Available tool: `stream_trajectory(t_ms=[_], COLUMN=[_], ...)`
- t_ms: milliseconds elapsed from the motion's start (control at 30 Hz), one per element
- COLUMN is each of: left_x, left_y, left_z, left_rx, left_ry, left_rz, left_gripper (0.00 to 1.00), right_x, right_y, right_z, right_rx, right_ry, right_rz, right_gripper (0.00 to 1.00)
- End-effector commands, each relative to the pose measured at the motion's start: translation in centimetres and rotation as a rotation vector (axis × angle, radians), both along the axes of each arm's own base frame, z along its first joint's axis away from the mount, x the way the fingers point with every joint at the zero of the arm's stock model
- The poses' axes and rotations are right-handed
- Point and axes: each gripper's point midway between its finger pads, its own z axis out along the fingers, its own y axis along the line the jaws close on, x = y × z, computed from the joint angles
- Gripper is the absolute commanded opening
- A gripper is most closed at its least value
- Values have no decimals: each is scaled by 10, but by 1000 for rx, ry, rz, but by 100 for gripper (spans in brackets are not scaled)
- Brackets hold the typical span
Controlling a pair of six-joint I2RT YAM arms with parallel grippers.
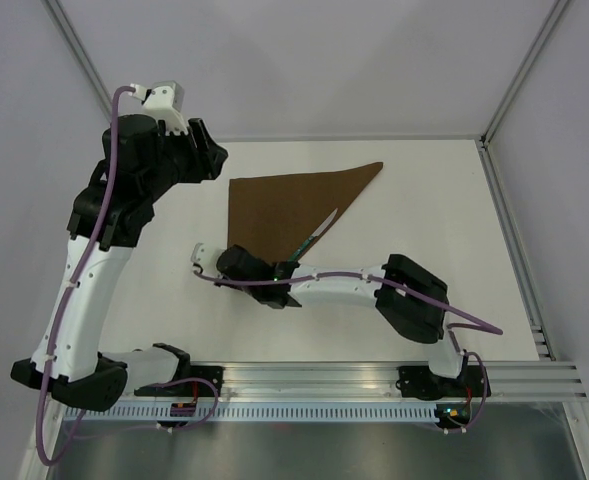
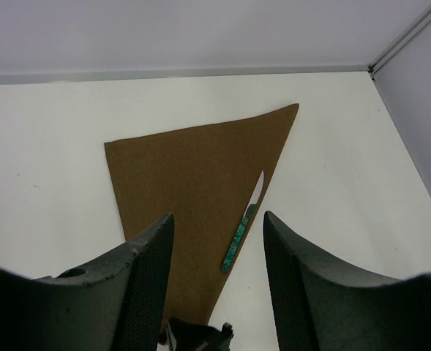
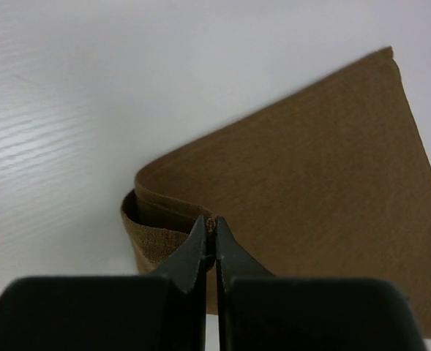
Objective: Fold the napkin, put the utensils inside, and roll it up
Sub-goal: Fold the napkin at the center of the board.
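Bright, even, diffuse light with faint shadows; the right wrist view shows pale banding across the counter (image 3: 54, 146).

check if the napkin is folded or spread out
Folded: the napkin lies as a triangle, its corner curled in layers, pinched by the right gripper.
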Motion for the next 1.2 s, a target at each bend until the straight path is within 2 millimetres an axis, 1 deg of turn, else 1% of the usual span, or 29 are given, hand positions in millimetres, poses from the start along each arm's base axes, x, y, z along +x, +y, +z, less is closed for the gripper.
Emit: stream_trajectory(t_ms=[0, 33, 67, 100, 133, 167, 233, 267, 333, 367, 433, 467, 533, 667, 767, 833, 867, 967, 1167], left_x=[2, 2, 4, 6, 6, 8, 12, 14, 18, 20, 24, 25, 28, 32, 35, 36, 38, 41, 47], left_y=[-2, -6, -8, -9, -10, -12, -16, -18, -22, -24, -27, -30, -32, -37, -41, -44, -46, -49, -57], left_z=[16, 16, 16, 16, 16, 14, 12, 11, 7, 6, 2, 0, -5, -14, -30, -37, -39, -58, -82], left_rx=[2, -6, -8, -9, -12, -13, -21, -25, -29, -33, -36, -38, -39, -47, -50, -55, -58, -59, -67], left_ry=[-44, -42, -41, -40, -41, -37, -31, -26, -21, -18, -9, -4, 6, 24, 55, 69, 69, 106, 153], left_rz=[-20, -42, -46, -48, -52, -57, -66, -74, -82, -90, -96, -105, -111, -125, -136, -146, -148, -156, -178], left_gripper=[57, 57, 56, 56, 56, 56, 56, 55, 55, 55, 55, 54, 54, 54, 54, 54, 54, 54, 54], right_x=[32, 38, 53, 60, 67, 82, 93, 106, 115, 126, 134, 142, 151, 163, 170, 175, 176, 181, 187], right_y=[-25, -34, -45, -54, -63, -77, -93, -107, -120, -133, -145, -154, -167, -182, -190, -196, -197, -204, -216], right_z=[41, 37, 36, 39, 36, 35, 34, 32, 29, 27, 22, 21, 16, 8, 1, -1, -2, -6, -17], right_rx=[66, 58, 62, 67, 62, 65, 65, 62, 63, 63, 60, 65, 61, 52, 44, 42, 39, 31, 13], right_ry=[15, 32, 45, 53, 65, 75, 84, 88, 103, 106, 114, 115, 118, 123, 125, 119, 118, 114, 124], right_rz=[-101, -125, -155, -176, -197, -235, -270, -306, -333, -363, -385, -407, -435, -474, -498, -511, -517, -535, -564], right_gripper=[0, 1, 0, 0, 0, 0, 0, 0, 0, 0, 0, 0, 0, 0, 0, 0, 1, 0, 1])
